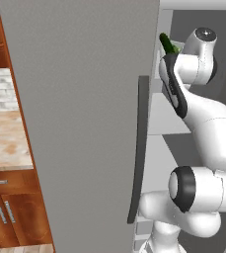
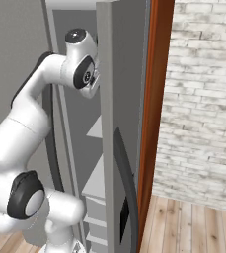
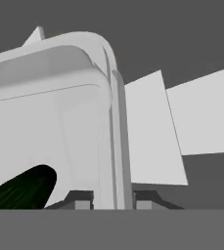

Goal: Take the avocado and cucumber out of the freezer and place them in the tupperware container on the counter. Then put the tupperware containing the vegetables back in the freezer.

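Grey freezer [image 1: 85,123] fills the middle of the kitchen here, its big flat door swung open with the dark bar handle [image 1: 138,148] running down its edge, and the marbled counter [image 1: 3,141] sits off to the far left over reddish-brown cabinets [image 1: 16,212]. On the other side there's a whitewashed brick wall [image 2: 203,99] and pale wood floor [image 2: 193,227]. The white arm [image 1: 203,128] climbs up and reaches into the freezer's upper part, wrist tucked in behind the door edge. Up at the hand, the gripper [image 3: 112,202] shows two dark tips low in the hand view, set a narrow gap apart, and the rounded rim of the tray [image 3: 84,78] runs right up between them; whether they are actually pinching that rim, I cannot tell. The tray spreads up and to the left of the tips, pale and shallow. The cucumber [image 3: 23,188] lies inside it, dark green, just left of the tips. From the left base view the cucumber [image 1: 168,44] pokes out just above the wrist, tilted. Pale shelves [image 3: 182,127] stand beyond the tips to the right
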